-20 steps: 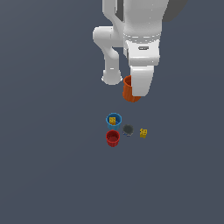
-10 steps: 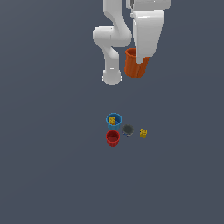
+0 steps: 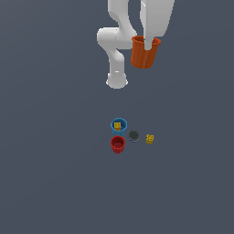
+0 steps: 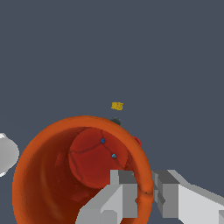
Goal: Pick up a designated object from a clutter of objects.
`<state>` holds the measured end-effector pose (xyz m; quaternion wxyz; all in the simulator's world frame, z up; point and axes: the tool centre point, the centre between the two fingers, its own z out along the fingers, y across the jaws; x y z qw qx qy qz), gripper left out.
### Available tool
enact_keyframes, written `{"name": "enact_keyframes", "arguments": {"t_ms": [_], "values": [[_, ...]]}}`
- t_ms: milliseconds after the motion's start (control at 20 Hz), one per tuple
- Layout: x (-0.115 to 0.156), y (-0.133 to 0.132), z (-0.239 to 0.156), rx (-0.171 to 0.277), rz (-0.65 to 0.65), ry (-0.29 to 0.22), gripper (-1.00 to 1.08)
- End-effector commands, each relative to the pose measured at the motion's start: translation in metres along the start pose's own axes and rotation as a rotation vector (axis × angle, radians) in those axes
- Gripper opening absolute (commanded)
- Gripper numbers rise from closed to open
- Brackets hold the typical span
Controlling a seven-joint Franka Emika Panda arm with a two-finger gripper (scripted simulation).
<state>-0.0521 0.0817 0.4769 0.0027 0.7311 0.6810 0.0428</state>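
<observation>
One flat, dark grey-blue surface (image 3: 55, 173) fills both views; no walls or edges show, only the white arm base (image 3: 117, 81) standing on it. Landmark: blue cup (image 3: 119, 124), upright on the surface, holding a yellow dotted cube (image 3: 117, 126). Red cup (image 3: 118, 144) sits just beside it on the nearer side, nothing visible inside. Dark grey cup (image 3: 133, 135) lies just toward the exterior view's right of the blue cup; a second yellow cube (image 3: 149, 139) rests loose a little beyond that. Orange cup (image 3: 145, 51) hangs high above and well away from the blue cup, slightly tilted, interior bare. Hand (image 4: 146, 192) clamped on its rim, one finger inside the wall, one outside.
</observation>
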Motion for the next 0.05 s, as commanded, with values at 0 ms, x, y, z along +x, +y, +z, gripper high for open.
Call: {"name": "enact_keyframes", "arguments": {"t_ms": [0], "values": [[0.0001,-0.0005,-0.0030,-0.001,0.000,0.000,-1.00]]}}
